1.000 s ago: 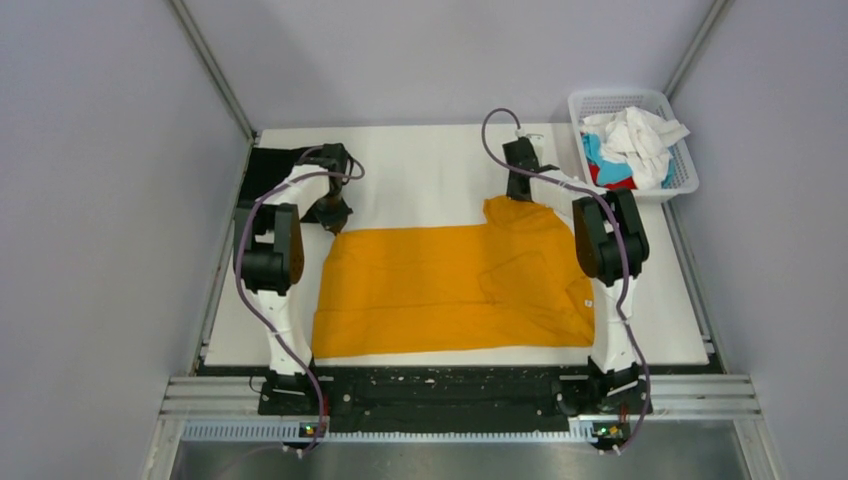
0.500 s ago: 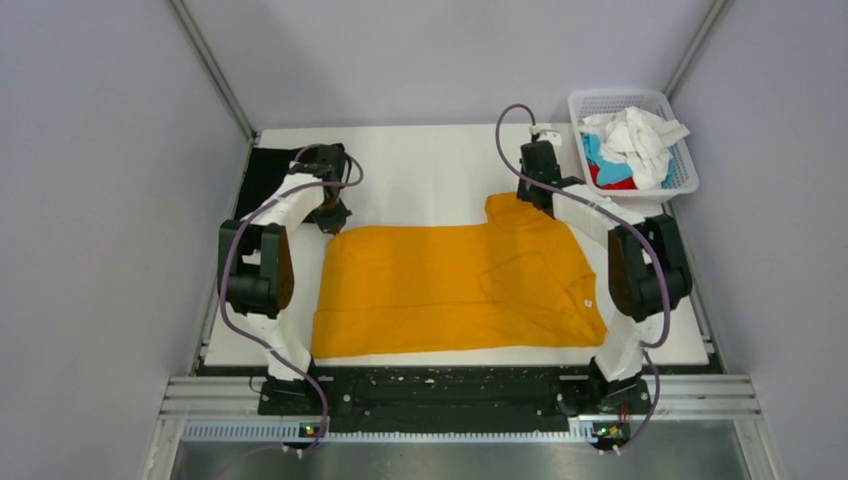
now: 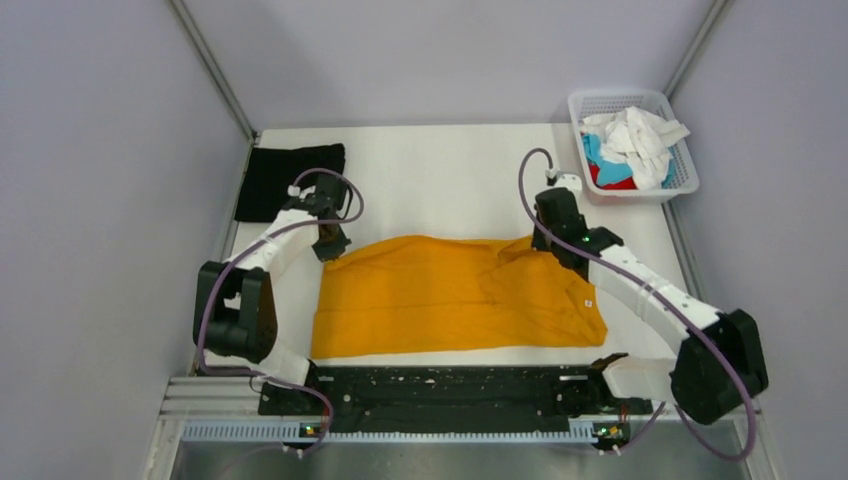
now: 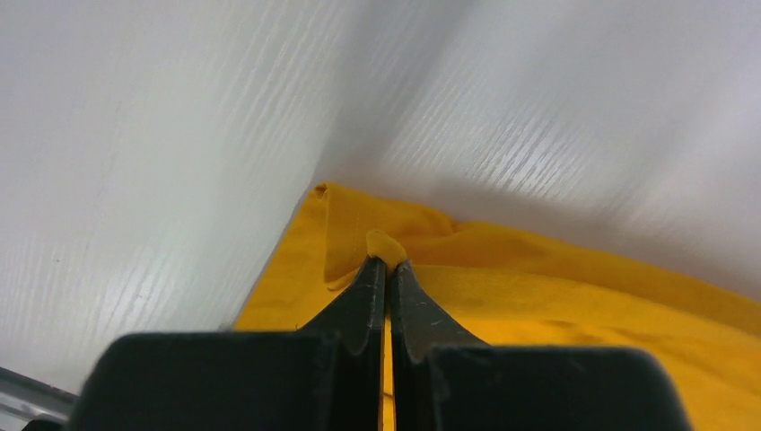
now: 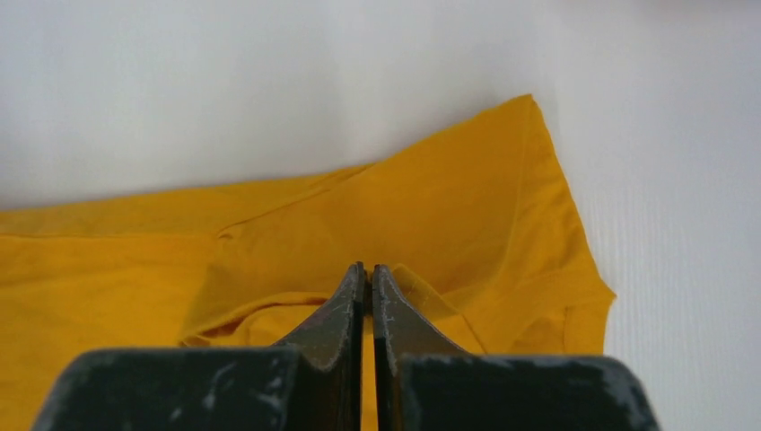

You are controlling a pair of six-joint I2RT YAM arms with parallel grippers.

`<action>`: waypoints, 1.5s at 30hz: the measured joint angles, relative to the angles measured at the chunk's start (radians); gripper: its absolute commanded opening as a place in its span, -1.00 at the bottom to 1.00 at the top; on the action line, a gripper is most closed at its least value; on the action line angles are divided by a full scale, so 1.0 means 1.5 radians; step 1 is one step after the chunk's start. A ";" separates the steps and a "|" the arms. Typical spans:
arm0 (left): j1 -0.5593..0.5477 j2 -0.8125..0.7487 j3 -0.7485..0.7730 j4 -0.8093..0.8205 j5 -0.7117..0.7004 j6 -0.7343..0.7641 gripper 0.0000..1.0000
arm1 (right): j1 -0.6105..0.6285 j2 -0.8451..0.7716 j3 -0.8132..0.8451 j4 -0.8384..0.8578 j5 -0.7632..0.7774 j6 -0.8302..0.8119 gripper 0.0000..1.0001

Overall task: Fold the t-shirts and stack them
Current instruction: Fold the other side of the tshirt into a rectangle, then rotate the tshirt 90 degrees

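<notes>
The mustard-orange t-shirt (image 3: pixel 455 295) is lying spread across the near middle of the white tabletop (image 3: pixel 440 165), its long side running left to right, and I'm gripping it at both far corners. My left claw (image 4: pixel 388 261) is clenching a small nub of orange cloth at the far left corner: the wrist view is showing that nub poking up between my closed tips, with the fabric rising toward them. My right claw (image 5: pixel 368 268) is clenching as well, tips pressed together on a raised fold near the far right corner, while a pointed flap of cloth is spreading out beyond them. Wrinkles are bunching on the shirt's right half, and the white neck label (image 3: pixel 588 302) is showing near its right edge.

Moving outward, a black t-shirt (image 3: pixel 288 180) is lying folded flat at the far left corner of the tabletop, apart from the orange one. At the far right corner a white mesh basket (image 3: pixel 612 96) is holding a crumpled white t-shirt (image 3: pixel 637 135) on top, with a light-blue t-shirt (image 3: pixel 597 158) and a red t-shirt (image 3: pixel 613 179) peeking out beneath it.
</notes>
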 measured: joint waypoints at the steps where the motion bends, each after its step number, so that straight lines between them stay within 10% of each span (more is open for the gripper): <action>1: -0.002 -0.014 -0.011 0.001 -0.003 -0.001 -1.00 | 0.003 -0.021 -0.007 -0.009 0.001 0.005 -1.00; 16: -0.018 -0.161 -0.156 0.024 -0.023 -0.032 -0.99 | 0.011 -0.210 -0.048 -0.248 -0.018 0.053 -1.00; 23: -0.027 -0.172 -0.176 0.032 -0.026 -0.041 -0.62 | 0.024 -0.233 -0.089 -0.297 -0.041 0.091 -0.98; 26: -0.028 -0.178 -0.186 0.030 -0.031 -0.052 -0.25 | 0.024 -0.238 -0.105 -0.302 -0.062 0.104 -0.53; 31: -0.031 -0.220 -0.189 -0.036 -0.053 -0.082 0.96 | 0.038 -0.284 -0.147 -0.330 -0.124 0.140 0.41; 35: -0.033 -0.319 -0.189 -0.093 -0.062 -0.105 0.97 | 0.044 -0.361 -0.148 -0.345 -0.190 0.166 0.91; 45: -0.036 -0.303 -0.186 0.009 0.093 -0.056 0.97 | 0.046 -0.319 -0.189 -0.238 -0.202 0.229 0.97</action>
